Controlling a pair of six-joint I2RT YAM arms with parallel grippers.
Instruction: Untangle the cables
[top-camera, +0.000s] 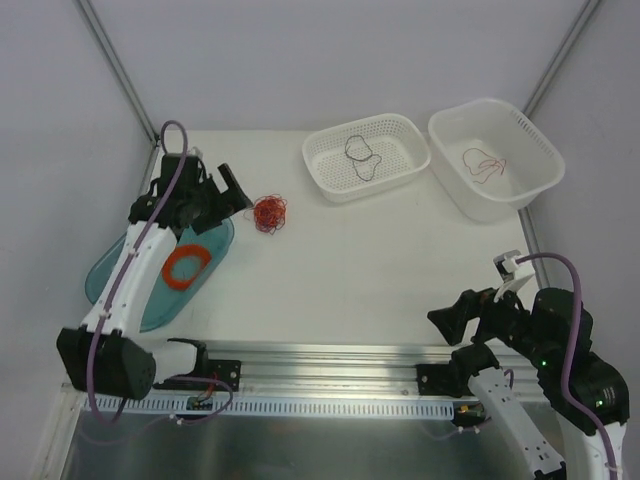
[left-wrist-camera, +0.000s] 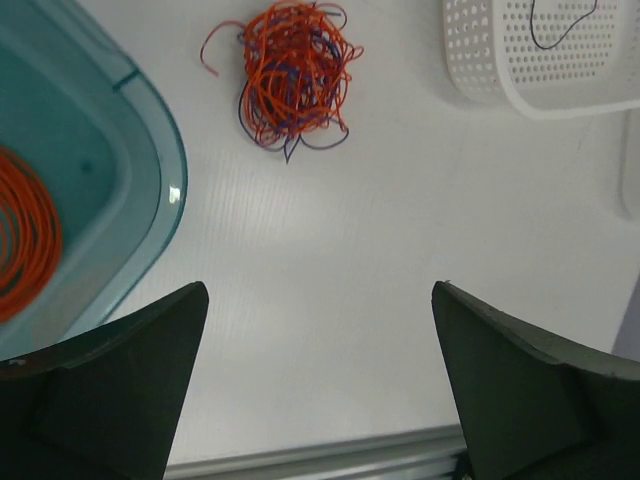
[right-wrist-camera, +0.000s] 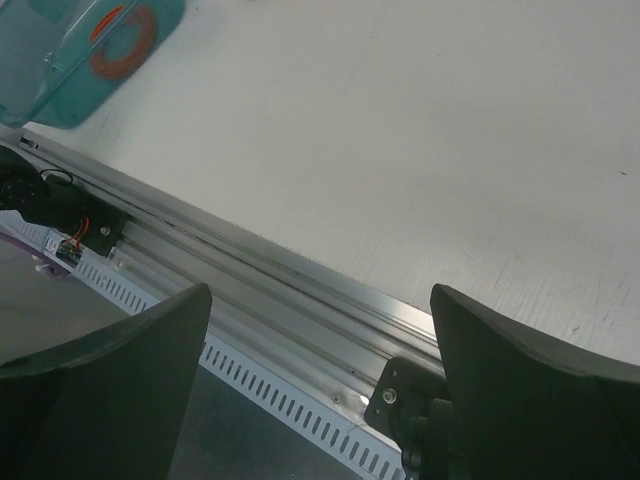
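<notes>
One cable tangle (top-camera: 268, 213) lies on white table (top-camera: 380, 270), grey walls (top-camera: 330, 60) around.

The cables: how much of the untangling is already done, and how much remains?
Done: one dark strand lies in the left basket and one red strand in the right basket. In hand: nothing; the left gripper and right gripper are both open and empty. Left: the red-and-dark tangle on the table, ahead of the left gripper.
</notes>
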